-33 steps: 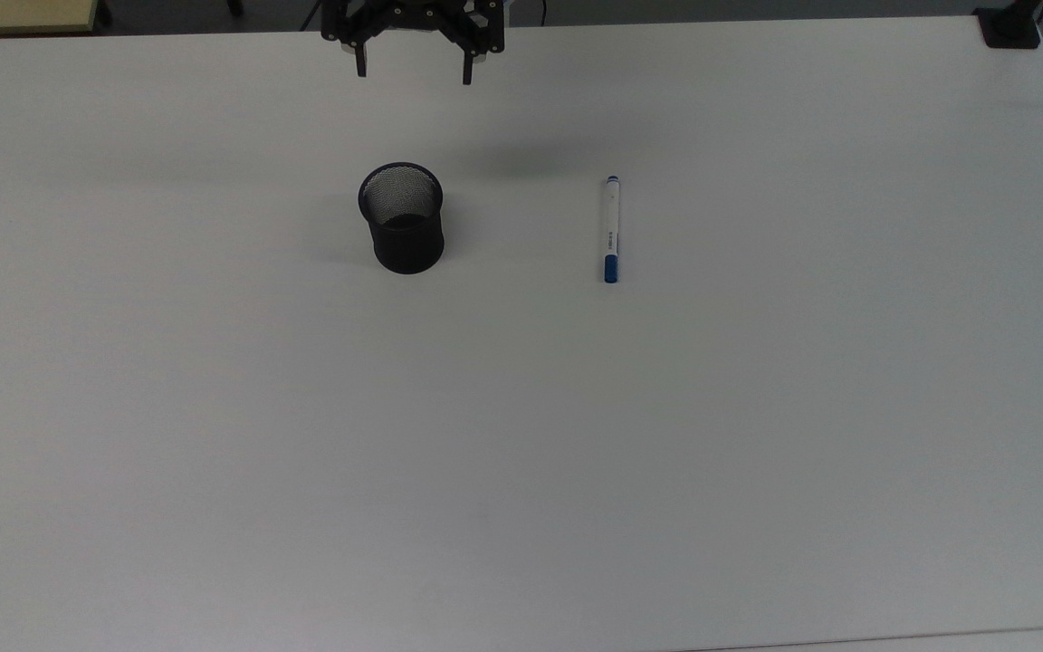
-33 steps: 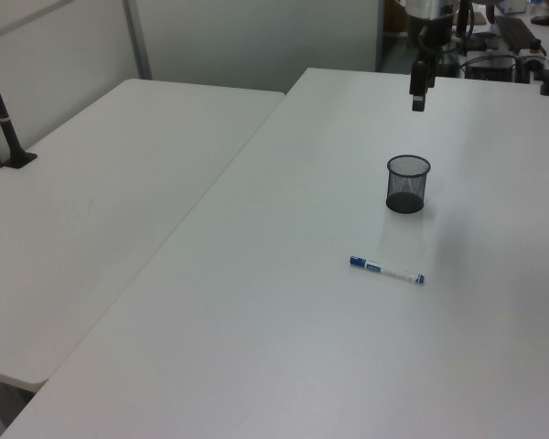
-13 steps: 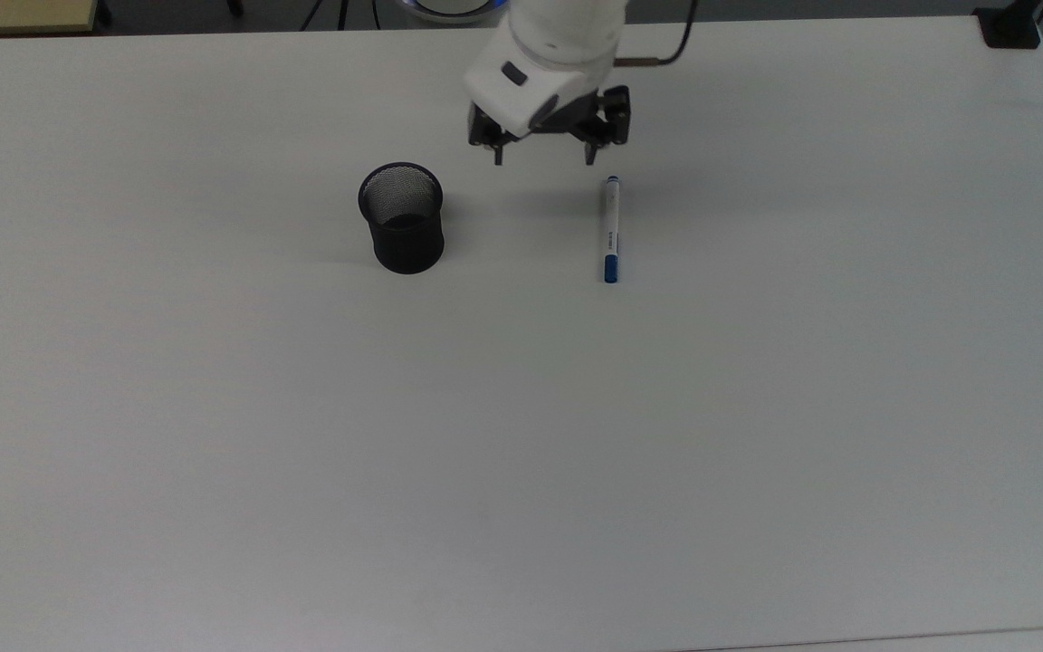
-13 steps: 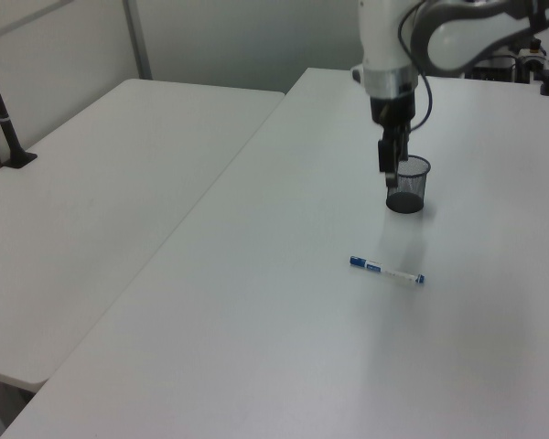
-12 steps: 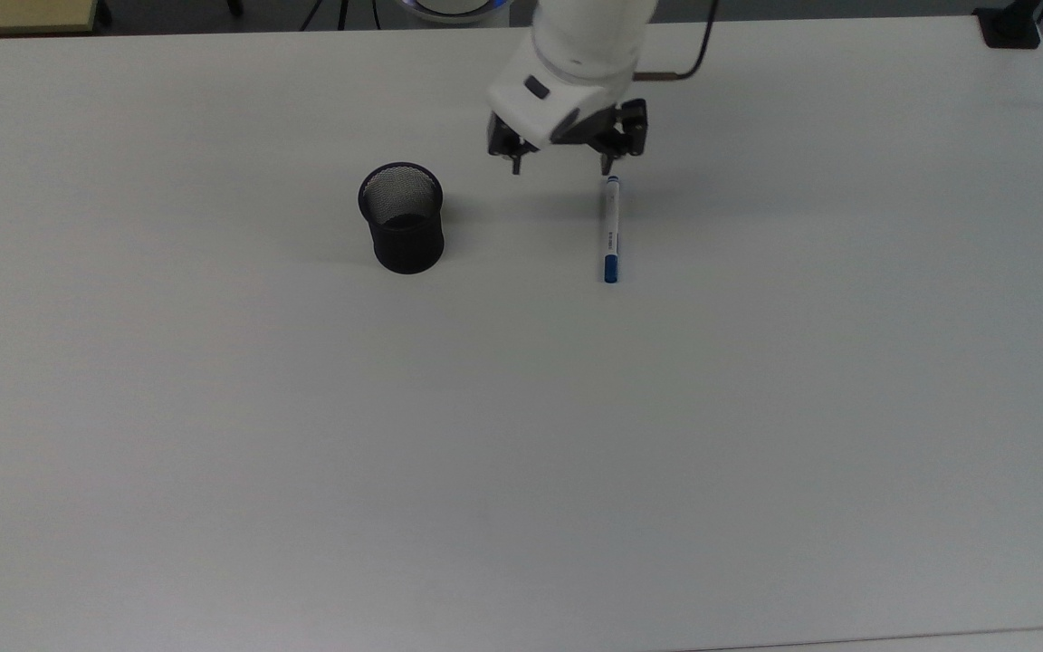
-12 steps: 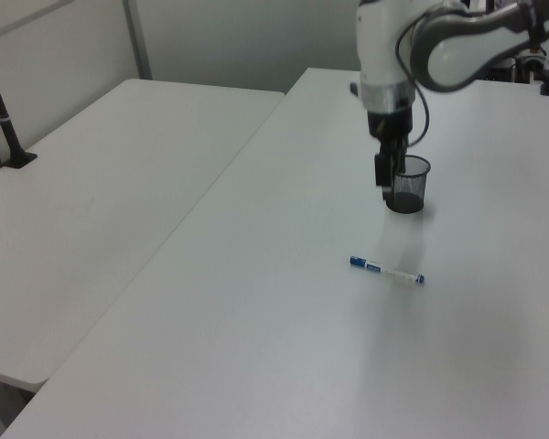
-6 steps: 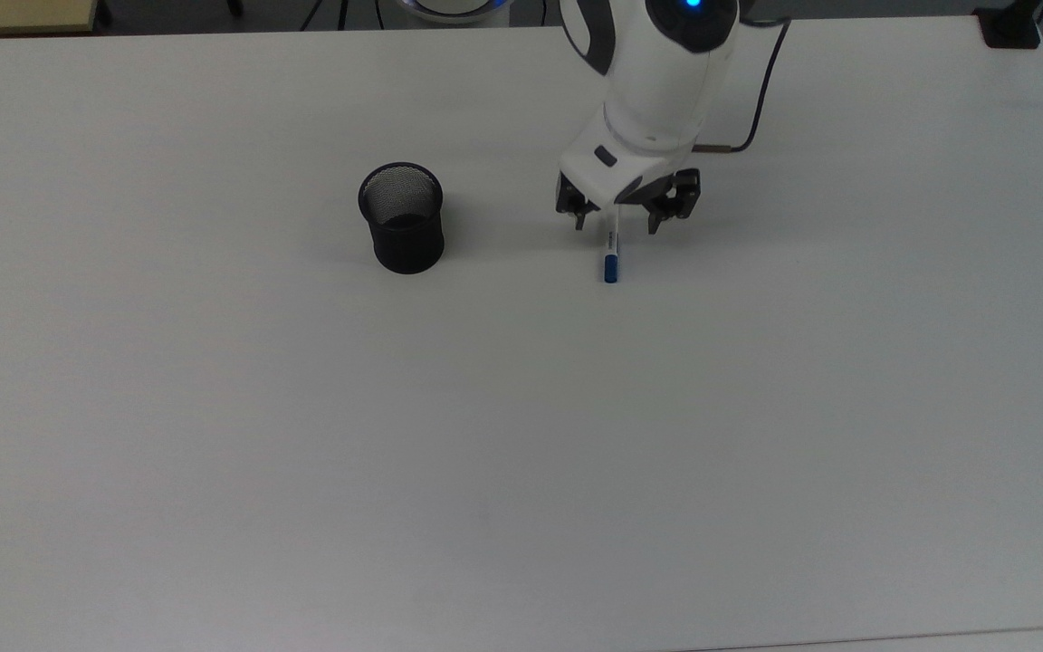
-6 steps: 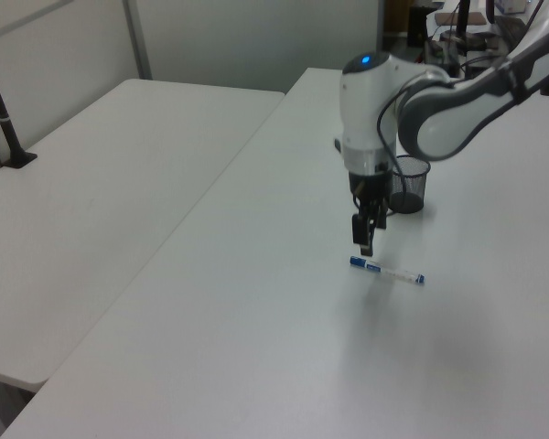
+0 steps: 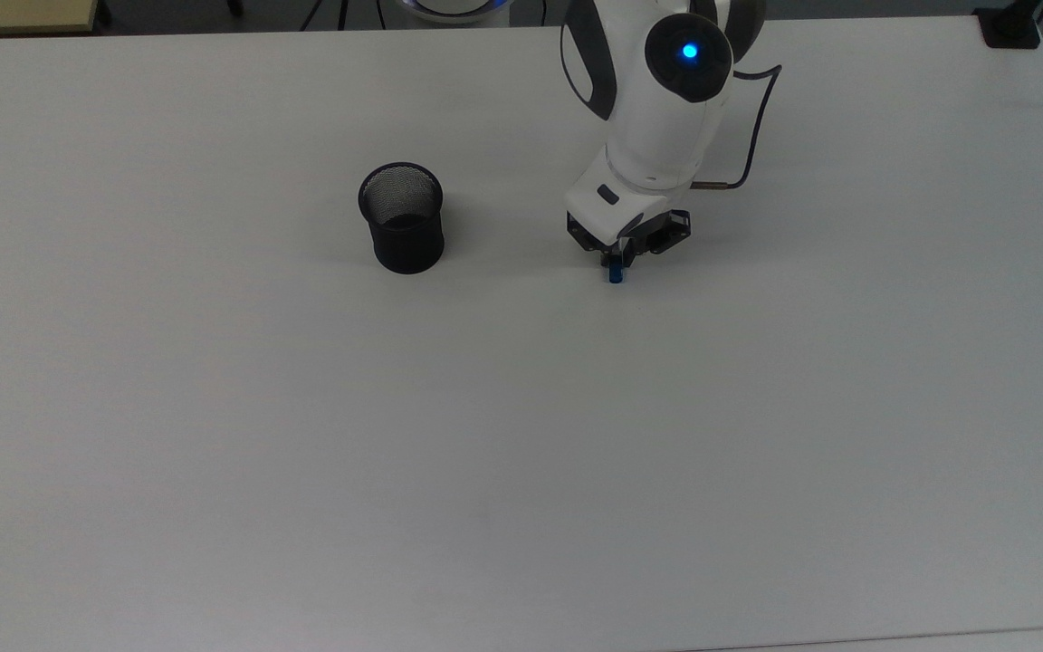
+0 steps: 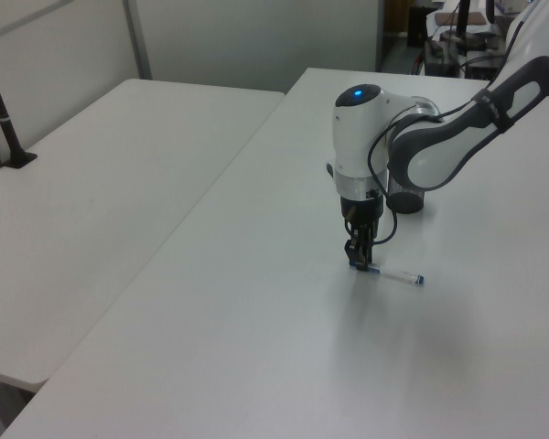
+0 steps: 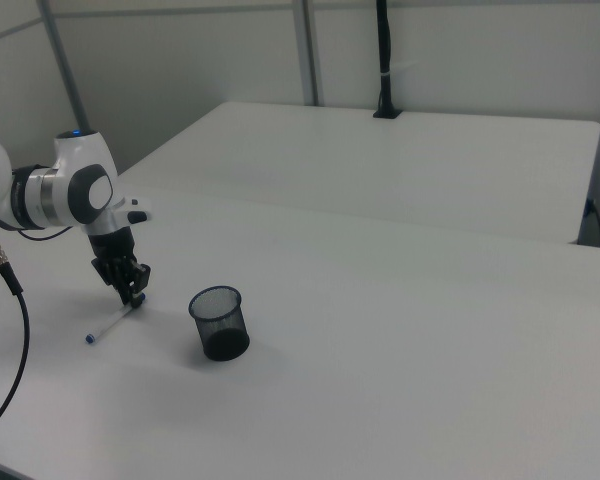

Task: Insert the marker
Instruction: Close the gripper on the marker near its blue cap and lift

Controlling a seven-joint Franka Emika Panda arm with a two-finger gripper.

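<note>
The marker (image 9: 614,275) lies flat on the white table (image 9: 521,471); in the top view just its blue cap end pokes out below the wrist. In the left view its white barrel (image 10: 399,274) runs to the right from the fingers. My gripper (image 9: 620,262) points straight down over the marker near the blue cap, with its fingers closing around it, not yet shut on it. The right view shows the gripper (image 11: 134,294) at the marker's (image 11: 108,326) upper end. A black mesh cup (image 9: 403,220) stands upright and apart, toward the top view's left of the gripper.
The white arm (image 10: 439,146) reaches over the table and partly covers the cup (image 10: 408,203) in the left view. A second white table (image 10: 101,201) adjoins at the left view's left. A black post (image 11: 384,60) stands clamped at the far table in the right view.
The gripper came from the table's far edge, past the cup, down over the marker. In the last half second it sank to the table and its fingers closed in on the marker.
</note>
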